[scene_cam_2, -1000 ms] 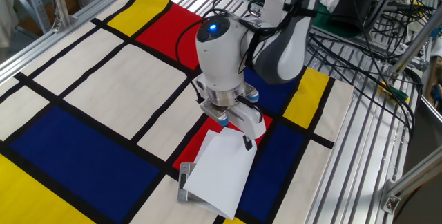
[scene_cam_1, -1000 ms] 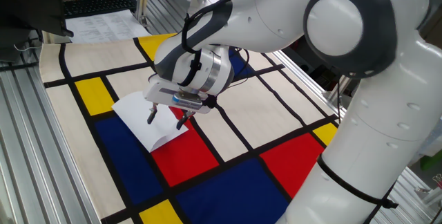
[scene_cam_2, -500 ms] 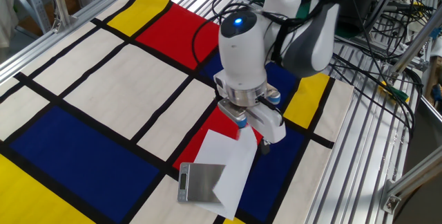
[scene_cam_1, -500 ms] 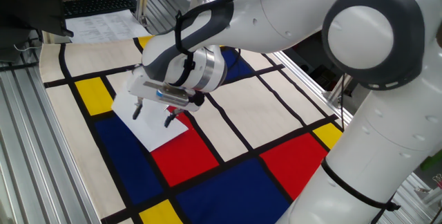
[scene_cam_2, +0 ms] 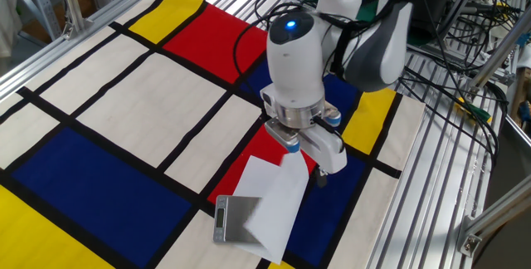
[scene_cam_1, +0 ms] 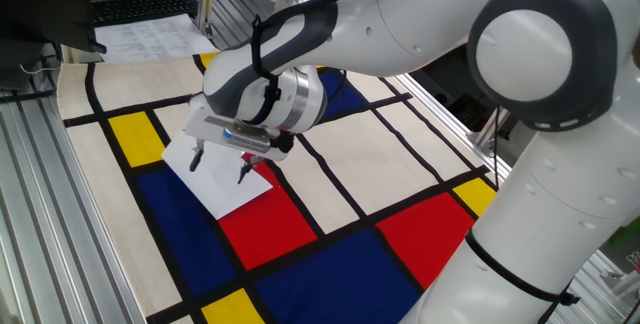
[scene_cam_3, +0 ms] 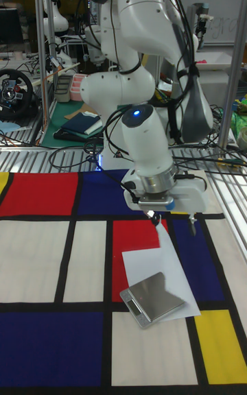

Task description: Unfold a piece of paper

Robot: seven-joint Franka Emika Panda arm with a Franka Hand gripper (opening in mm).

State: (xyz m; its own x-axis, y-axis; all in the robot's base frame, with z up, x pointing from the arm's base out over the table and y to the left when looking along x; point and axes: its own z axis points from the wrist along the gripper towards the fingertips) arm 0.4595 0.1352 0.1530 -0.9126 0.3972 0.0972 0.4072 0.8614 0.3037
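Above paper [scene_cam_2: 270, 194], open empty pincer [scene_cam_2: 305, 163]

3 fixed cams, all aimed at the same cloth patch.
One view: high, behind arm's shoulder, looking down across cloth [scene_cam_1: 330, 264]. Other: opposite corner, high, more of the cloth. Tall: low, front-on, facing arm base, closer. All share paper [scene_cam_1: 215, 179] [scene_cam_2: 270, 198] [scene_cam_3: 161, 265] & gripper [scene_cam_1: 218, 162] [scene_cam_2: 305, 169] [scene_cam_3: 173, 219].

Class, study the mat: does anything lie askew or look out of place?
Yes. The piece of paper lies slanted across the mat's grid lines, and a small grey scale sits on its corner. The open gripper hovers above the paper.
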